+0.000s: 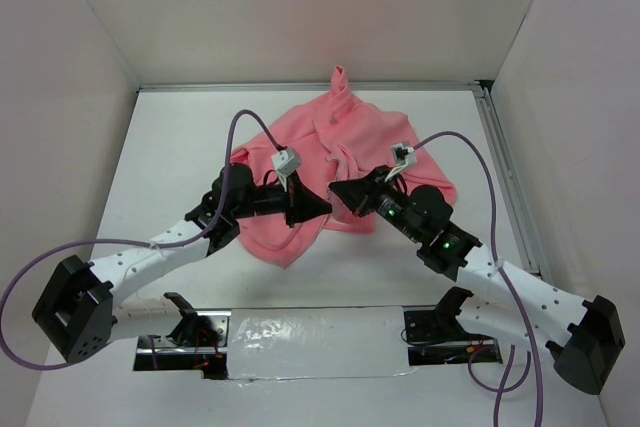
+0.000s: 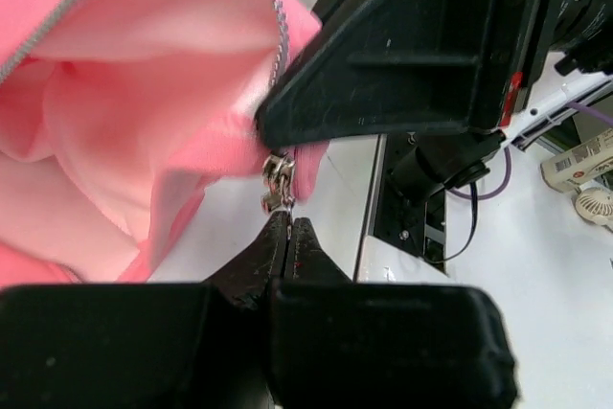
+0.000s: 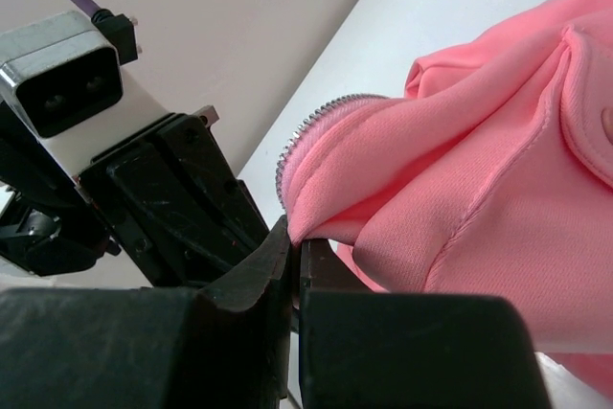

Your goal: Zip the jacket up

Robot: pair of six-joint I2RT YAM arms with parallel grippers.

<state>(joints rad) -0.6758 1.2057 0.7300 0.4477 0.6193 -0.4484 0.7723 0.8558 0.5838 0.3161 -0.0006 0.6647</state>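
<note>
The salmon-pink jacket (image 1: 320, 147) lies crumpled in the middle of the white table, with both arms meeting at its near hem. My left gripper (image 1: 318, 209) (image 2: 290, 224) is shut on the small silver zipper pull (image 2: 278, 182), pinching its tab at the very fingertips. A line of light zipper teeth (image 2: 279, 31) curves up from the pull along the pink edge. My right gripper (image 1: 341, 194) (image 3: 296, 242) is shut on the jacket's bottom edge just below the zipper teeth (image 3: 311, 120). Its black body (image 2: 383, 64) hangs right above the pull.
White walls close in the table on three sides. A metal rail (image 1: 505, 167) runs along the right edge. A foil-taped strip (image 1: 300, 332) lies between the arm bases at the near edge. Purple cables (image 1: 235, 137) loop over both arms.
</note>
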